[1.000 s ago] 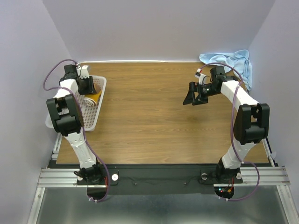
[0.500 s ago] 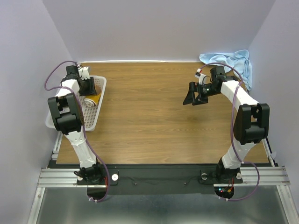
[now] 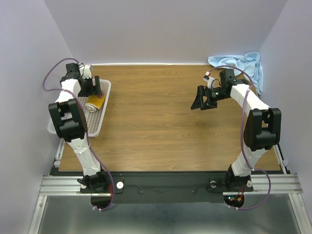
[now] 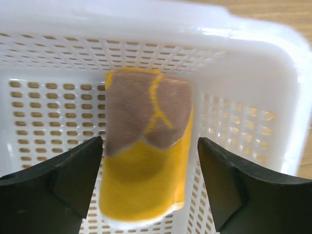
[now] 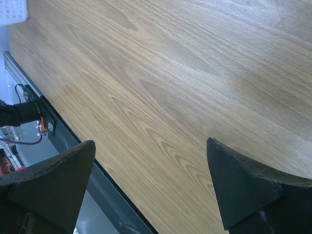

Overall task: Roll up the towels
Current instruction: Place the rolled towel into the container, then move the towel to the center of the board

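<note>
Inside basket (image 4: 258,92), yellow towel (image 4: 146,165) end-on to wall (image 4: 73,53)

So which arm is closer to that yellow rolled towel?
Left. The left fingers straddle the yellow towel in the basket; the right fingers hover far across the table.

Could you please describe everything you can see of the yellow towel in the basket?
The yellow towel is rolled into a short, plump cylinder of soft cloth, mustard with a brown patch crossed by thin yellow lines on top. It lies on its side on the floor of the white perforated basket, one end close to a wall. The left gripper hovers over it, jaws open either side, not clamping it.
</note>
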`<action>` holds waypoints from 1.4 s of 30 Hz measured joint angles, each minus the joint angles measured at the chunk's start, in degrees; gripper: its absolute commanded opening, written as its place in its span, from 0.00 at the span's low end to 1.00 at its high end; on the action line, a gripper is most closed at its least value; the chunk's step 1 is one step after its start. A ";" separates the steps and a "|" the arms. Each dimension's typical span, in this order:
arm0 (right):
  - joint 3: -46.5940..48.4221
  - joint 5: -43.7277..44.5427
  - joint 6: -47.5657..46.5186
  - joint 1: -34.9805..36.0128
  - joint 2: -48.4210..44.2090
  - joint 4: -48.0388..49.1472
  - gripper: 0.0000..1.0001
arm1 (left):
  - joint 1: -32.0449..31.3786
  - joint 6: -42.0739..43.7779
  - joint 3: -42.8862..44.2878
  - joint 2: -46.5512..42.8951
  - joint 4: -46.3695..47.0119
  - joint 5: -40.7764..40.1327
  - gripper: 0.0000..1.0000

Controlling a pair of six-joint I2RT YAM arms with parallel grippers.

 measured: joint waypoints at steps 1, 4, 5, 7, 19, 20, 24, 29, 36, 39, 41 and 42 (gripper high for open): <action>0.09 0.15 -0.04 0.00 0.00 -0.02 1.00 | 0.00 0.07 0.35 -0.24 -0.33 -0.04 0.99; 0.87 1.33 -0.15 -0.02 0.00 -0.17 1.00 | -0.04 0.96 3.19 -2.25 -2.40 -0.42 0.99; 1.44 2.05 -0.17 -0.04 0.00 -0.22 1.00 | -0.20 1.16 4.28 -2.86 -3.08 -0.59 0.99; 3.10 3.08 -0.35 -0.24 0.00 -0.50 1.00 | -0.50 1.86 6.08 -4.55 -3.69 -1.18 0.99; 26.08 22.95 -0.13 -6.47 12.83 4.44 0.90 | -16.00 11.32 4.13 -18.08 0.13 -8.59 0.99; 27.26 25.51 0.11 -6.69 14.05 5.09 0.87 | -17.84 12.09 2.29 -19.67 1.38 -8.68 0.99; 31.67 36.28 0.98 -7.39 20.63 9.05 0.83 | -22.67 13.60 -3.67 -24.57 4.39 -8.11 0.99; 36.24 50.36 1.51 -7.41 27.85 15.23 0.86 | -22.84 13.64 -6.21 -25.05 6.23 -8.26 0.99; 44.63 60.78 1.62 -8.15 37.97 20.98 0.91 | -22.58 13.51 -8.33 -24.72 6.40 -7.26 0.99; 49.00 62.64 1.49 -9.16 42.49 22.75 0.92 | -22.60 13.16 -8.33 -24.70 6.40 -6.43 0.99; 50.03 63.89 1.16 -9.81 44.33 24.33 0.92 | -22.60 12.90 -8.33 -24.70 6.36 -5.99 0.99; 50.05 64.76 0.90 -10.05 44.96 25.11 0.93 | -22.60 12.81 -8.35 -24.70 6.36 -5.86 0.99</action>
